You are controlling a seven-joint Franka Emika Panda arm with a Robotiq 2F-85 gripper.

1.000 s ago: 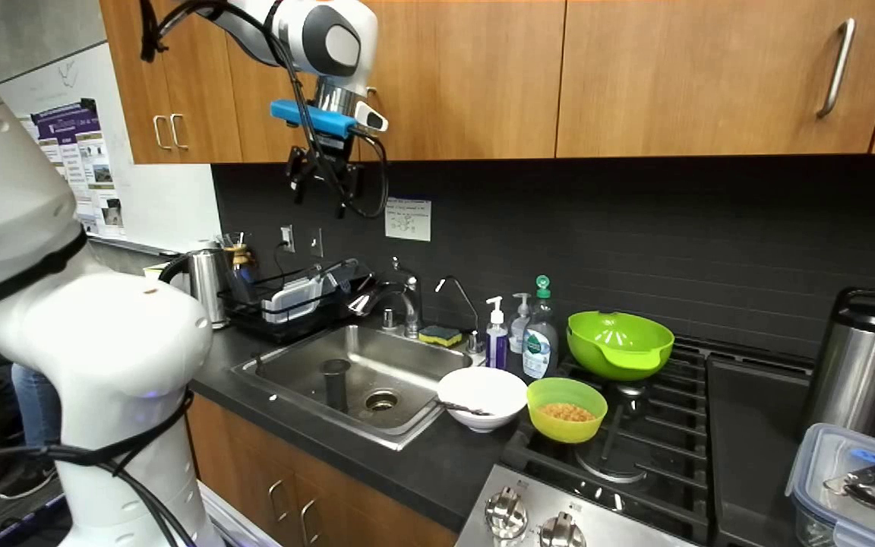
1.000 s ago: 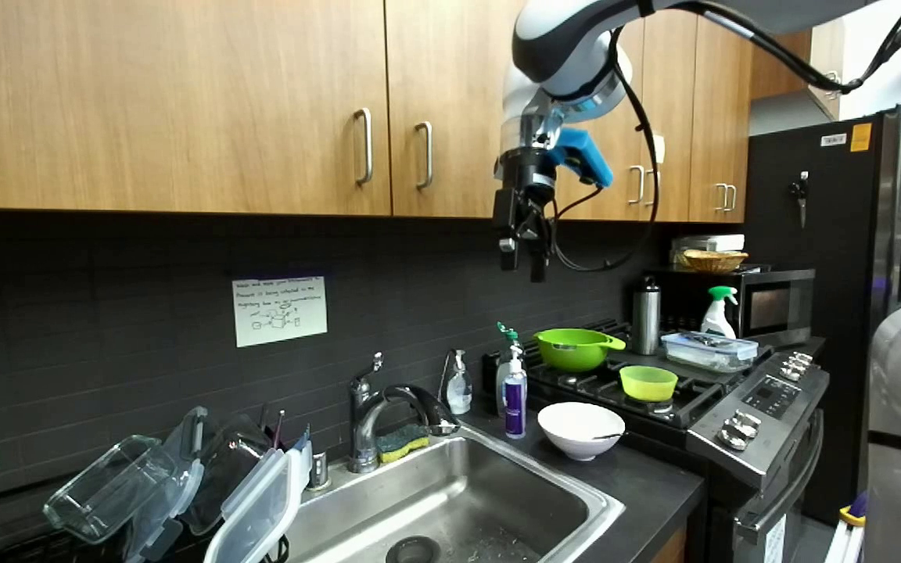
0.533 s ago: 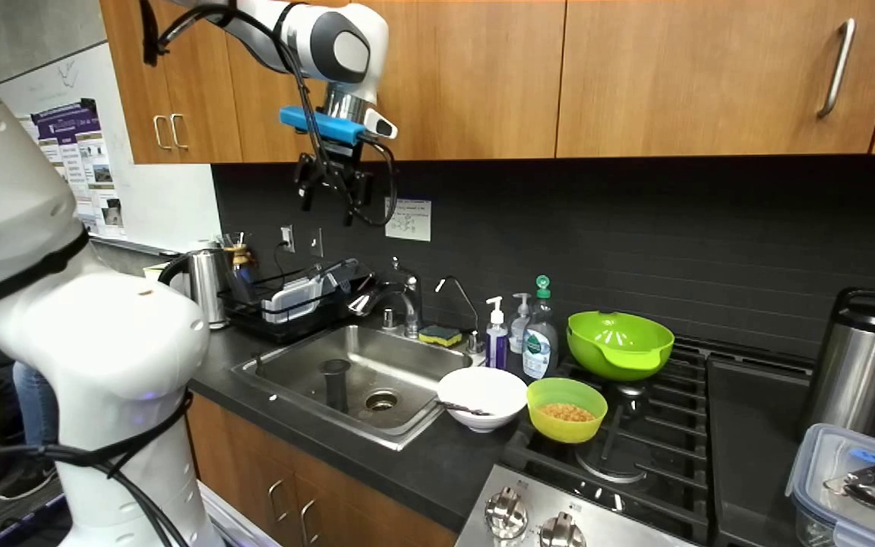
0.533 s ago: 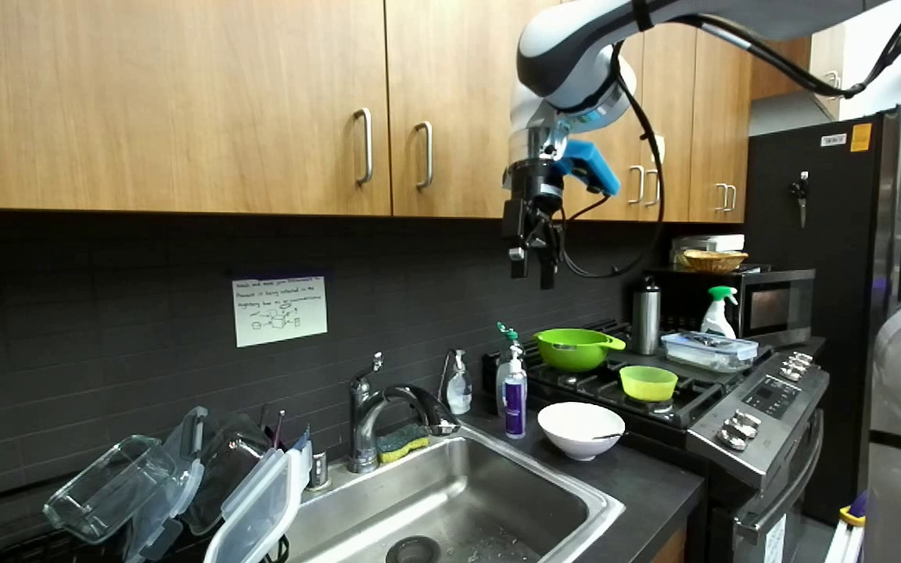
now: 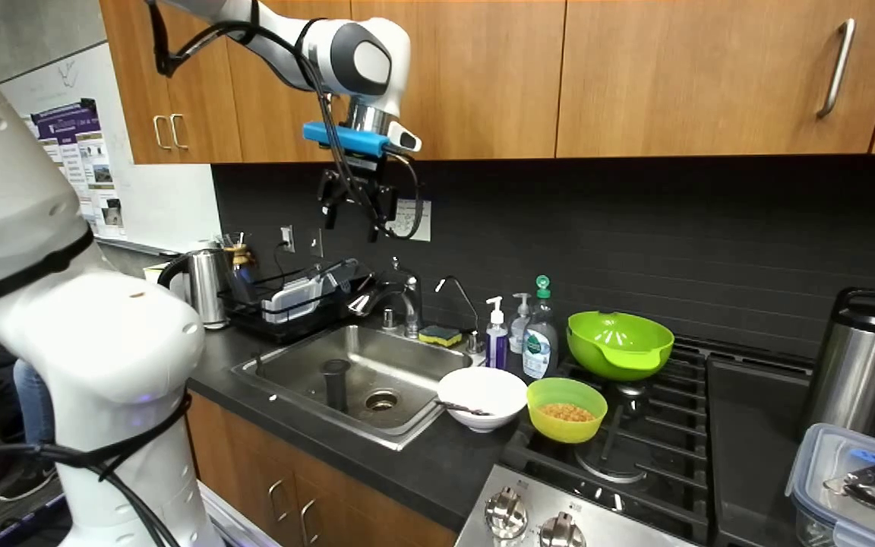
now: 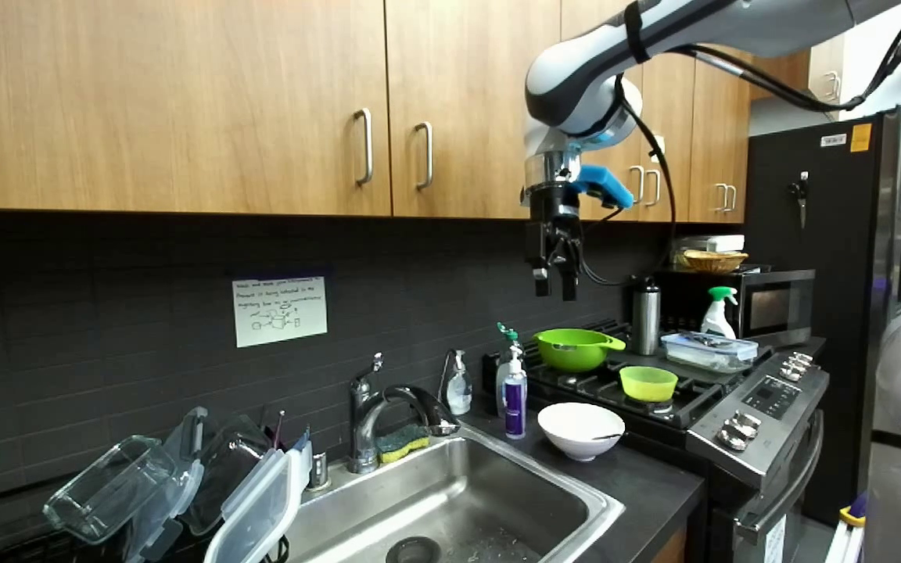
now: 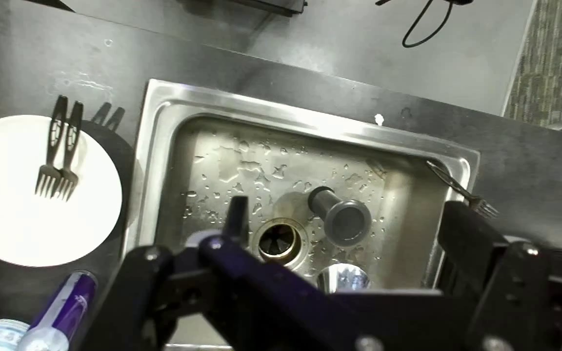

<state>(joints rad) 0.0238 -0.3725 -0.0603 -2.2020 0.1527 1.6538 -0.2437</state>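
Hand (image 6: 556, 288): released, fingers (image 7: 238, 214) spread wide and pointing down, well apart from everything beneath. Wrist view places it over the sink (image 7: 281, 116), which is set into the dark worktop (image 5: 445, 463). In the sink a dark grey cylinder (image 7: 347, 224) with a flared top stands upright just beside the drain (image 7: 277, 240); it shows in the gap between the fingers, well below them. Water drops (image 7: 278, 171) spot the basin floor. Faucet (image 6: 376, 410) at the back edge; yellow-and-green sponge (image 6: 403, 443) just beside it. Single fork (image 7: 456, 187) lies across a side rim of the sink, tines over the worktop.

Next to the sink, on the worktop: white bowl (image 7: 81, 229) with two dark forks (image 7: 54, 141) side by side, tines inside, handles past the rim. Behind it, a purple-labelled pump bottle (image 6: 515, 403) and a green-capped soap bottle (image 5: 538, 342).

On the stove (image 6: 771, 396): small yellow-green bowl (image 5: 567, 433) containing tan grains (image 5: 567, 412); larger bright green bowl (image 5: 620, 357) behind it. Farther along, lidded container (image 6: 705, 360) and steel flask (image 6: 646, 317).

Opposite side of the sink: dish rack (image 5: 255, 325), clear containers (image 6: 110, 489) tilted in it.
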